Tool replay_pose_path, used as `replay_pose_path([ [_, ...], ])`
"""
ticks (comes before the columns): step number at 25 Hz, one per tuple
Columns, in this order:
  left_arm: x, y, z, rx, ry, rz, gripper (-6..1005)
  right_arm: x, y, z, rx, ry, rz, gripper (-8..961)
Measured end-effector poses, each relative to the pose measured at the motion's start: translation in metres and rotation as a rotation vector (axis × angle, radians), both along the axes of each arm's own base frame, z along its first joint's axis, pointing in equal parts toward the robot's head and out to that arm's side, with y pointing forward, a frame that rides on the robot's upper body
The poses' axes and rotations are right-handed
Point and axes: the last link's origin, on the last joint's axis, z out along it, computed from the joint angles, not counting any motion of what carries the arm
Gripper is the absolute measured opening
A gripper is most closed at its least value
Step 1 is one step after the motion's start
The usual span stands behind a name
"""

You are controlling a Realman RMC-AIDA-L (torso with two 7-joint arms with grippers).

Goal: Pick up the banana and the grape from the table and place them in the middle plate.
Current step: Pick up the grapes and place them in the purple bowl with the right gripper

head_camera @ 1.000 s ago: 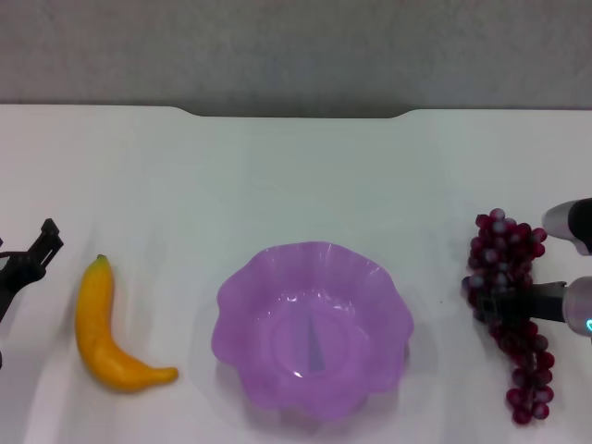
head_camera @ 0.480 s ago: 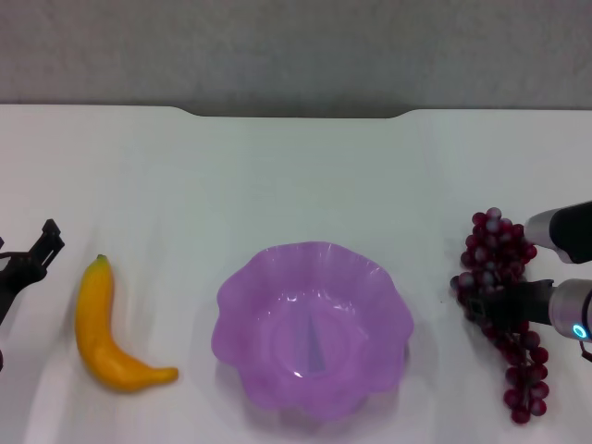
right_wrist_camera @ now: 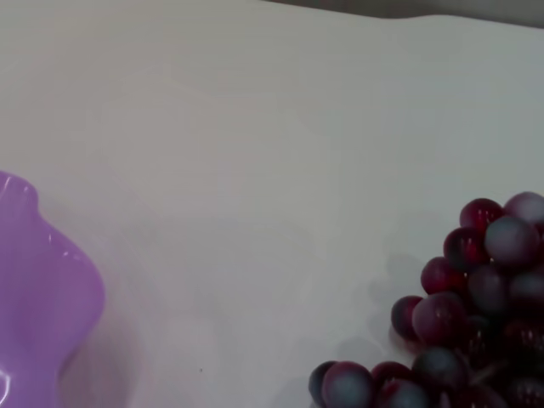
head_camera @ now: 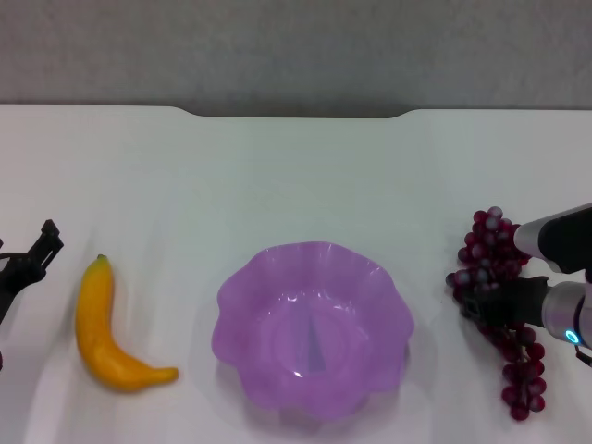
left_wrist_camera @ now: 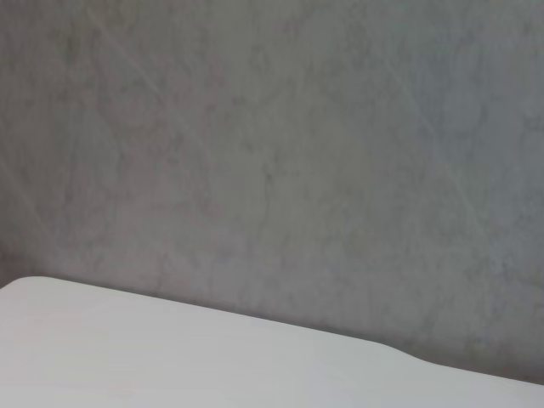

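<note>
right gripper [head_camera: 495, 301] sits over the grape [head_camera: 504, 314] bunch's middle.

The middle plate [head_camera: 314, 333] looks like translucent glossy plastic. Banana [head_camera: 106, 328] is smooth and shiny, grapes [head_camera: 504, 305] have a dusty pale bloom, and the table [head_camera: 277, 176] is smooth matt white.

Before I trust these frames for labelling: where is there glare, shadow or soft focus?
Head view: evenly lit, soft shadow around the purple plate, small highlights on the plate, and the right end effector at the grapes. Right wrist view: nearest grapes slightly soft, faint shadow beside them. Left wrist view: only grey wall and table edge, nothing in glare.
</note>
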Motion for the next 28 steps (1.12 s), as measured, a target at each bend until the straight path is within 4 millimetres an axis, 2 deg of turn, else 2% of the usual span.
replay_pose_path([
  [9,0.0,0.0,0.0,0.0,0.0,0.0,891,0.002,-0.013,-0.009,0.121,-0.027,0.101,432],
  [18,0.001,0.001,0.0,0.0,0.0,-0.001,891,-0.007,-0.03,-0.024,0.203,-0.082,0.274,419],
  [28,0.0,0.001,0.0,0.001,-0.001,0.001,890,-0.005,-0.042,-0.016,0.326,-0.091,0.347,399],
])
